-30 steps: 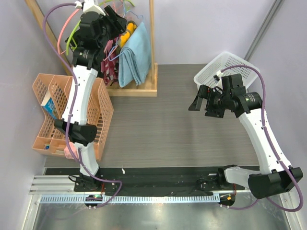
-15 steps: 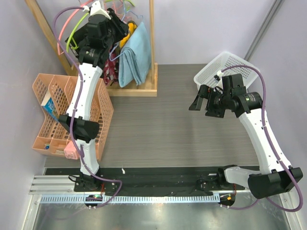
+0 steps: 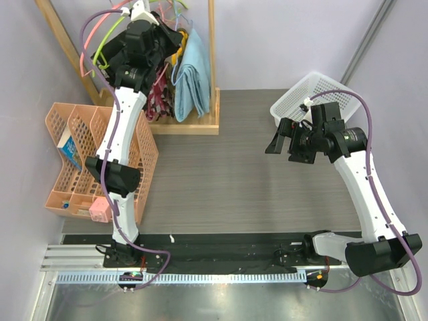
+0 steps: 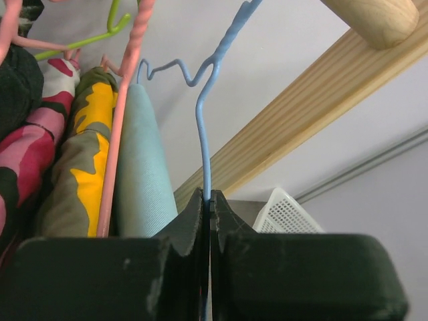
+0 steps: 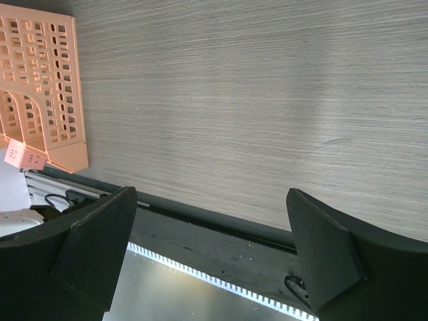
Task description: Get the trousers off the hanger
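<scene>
No text, brand, number or sign can be read in any view. Any print on the blue-and-white box (image 3: 67, 148) standing in the orange basket (image 3: 73, 107) is too small to be made out. Small dark marks are borne by the pink block (image 5: 25, 158) near the basket's corner, but no letters can be told in them.

The left arm (image 3: 120, 127) and right arm (image 3: 361, 194) are being shown in white links with black joints, purple cables (image 3: 369, 115) being trailed alongside; the left end effector (image 4: 208, 197) and right end effector (image 5: 212, 194) are being seen matte black.
</scene>
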Controlling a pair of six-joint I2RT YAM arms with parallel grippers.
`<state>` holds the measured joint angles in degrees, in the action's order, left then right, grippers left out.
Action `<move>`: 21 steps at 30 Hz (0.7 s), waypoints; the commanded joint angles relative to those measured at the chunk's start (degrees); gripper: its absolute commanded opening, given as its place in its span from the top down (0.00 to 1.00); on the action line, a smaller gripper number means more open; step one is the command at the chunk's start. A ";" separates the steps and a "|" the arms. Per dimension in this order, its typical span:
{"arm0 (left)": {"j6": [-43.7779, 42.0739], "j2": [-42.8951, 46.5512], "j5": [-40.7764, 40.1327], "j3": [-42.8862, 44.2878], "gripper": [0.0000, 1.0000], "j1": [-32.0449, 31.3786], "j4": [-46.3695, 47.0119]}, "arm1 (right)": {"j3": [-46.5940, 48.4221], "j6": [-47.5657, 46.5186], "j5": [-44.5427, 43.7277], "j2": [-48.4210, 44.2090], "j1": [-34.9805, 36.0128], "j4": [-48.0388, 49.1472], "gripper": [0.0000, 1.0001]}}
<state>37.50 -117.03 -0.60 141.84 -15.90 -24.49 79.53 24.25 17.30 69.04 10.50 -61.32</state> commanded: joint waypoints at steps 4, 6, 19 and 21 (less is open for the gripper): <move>1.36 2.86 -0.45 2.47 1.00 0.17 7.87 | 3.00 -1.57 -0.86 1.01 -0.48 -0.38 0.00; -1.27 4.17 -0.28 2.13 1.00 0.08 9.46 | 3.35 -2.10 -1.13 1.10 -0.48 -0.47 0.00; -2.34 6.47 -0.80 5.29 1.00 0.26 15.61 | 5.37 -2.54 -1.22 2.42 -0.48 -1.35 0.00; -2.25 6.64 -1.07 5.81 1.00 0.43 15.79 | 5.64 -2.45 -1.30 2.42 -0.48 -1.35 0.00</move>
<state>35.66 -116.49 0.03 142.82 -16.16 -21.93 82.43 22.59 16.58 71.44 10.26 -62.41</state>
